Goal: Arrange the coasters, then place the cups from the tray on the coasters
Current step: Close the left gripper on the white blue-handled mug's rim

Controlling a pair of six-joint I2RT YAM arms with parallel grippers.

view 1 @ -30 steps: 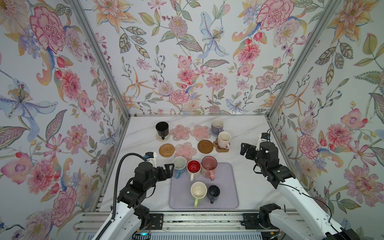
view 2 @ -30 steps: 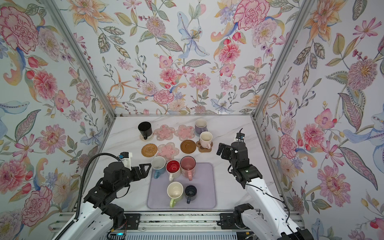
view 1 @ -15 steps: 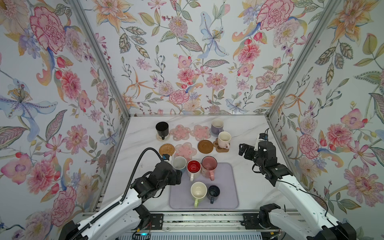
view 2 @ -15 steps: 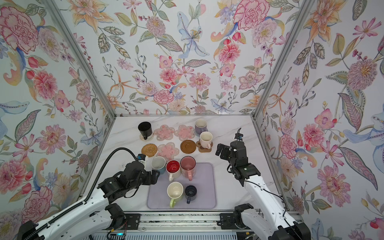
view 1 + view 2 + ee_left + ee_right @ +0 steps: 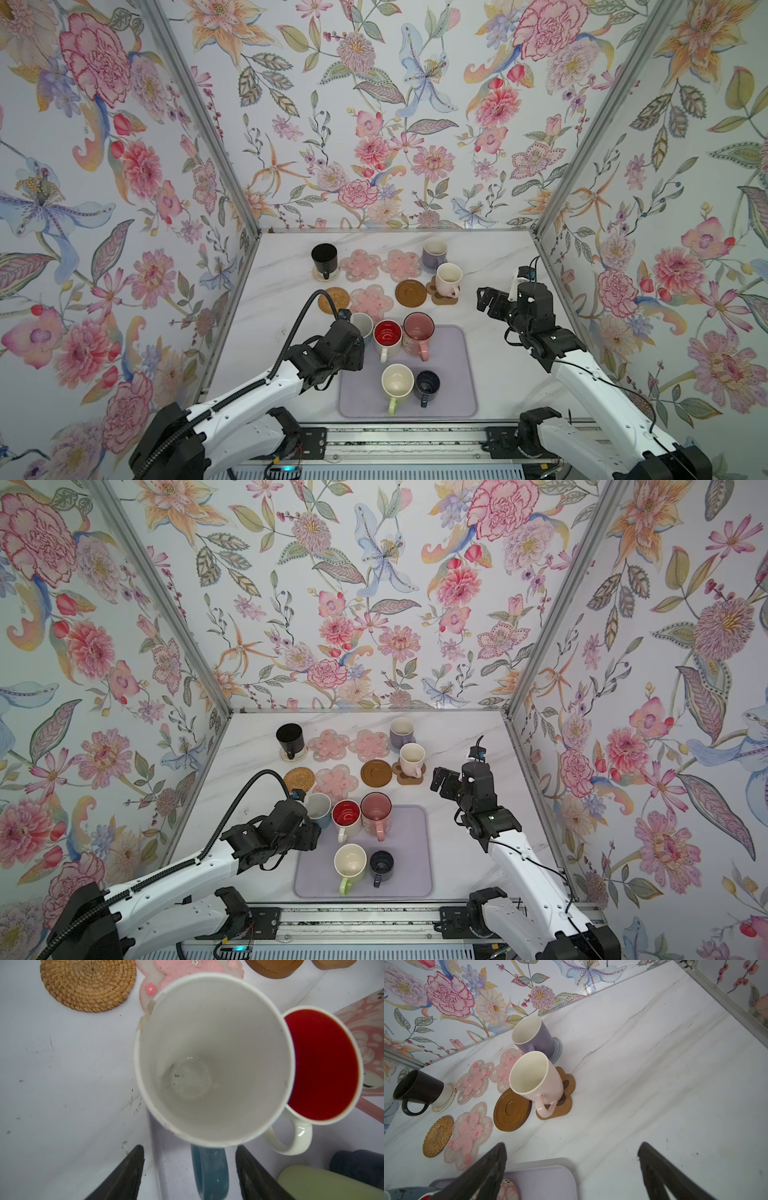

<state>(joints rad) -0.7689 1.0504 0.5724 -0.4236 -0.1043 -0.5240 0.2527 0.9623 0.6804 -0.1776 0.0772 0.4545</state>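
At far-left corner of tray [image 5: 453,399]: left arm stretched forward and low, left gripper [image 5: 190,1148] jaws apart astride handle [image 5: 209,1172] of light blue mug [image 5: 207,1053], gap either side. Mug upright beside red-inside mug [image 5: 322,1064]. Right arm bent, right gripper [image 5: 572,1145] raised over table [image 5: 498,374], jaws wide apart.

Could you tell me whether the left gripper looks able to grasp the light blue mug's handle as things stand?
Probably yes: the left gripper stands open with one finger on either side of the handle of the light blue mug, nothing between them; the red-inside mug stands clear of it.
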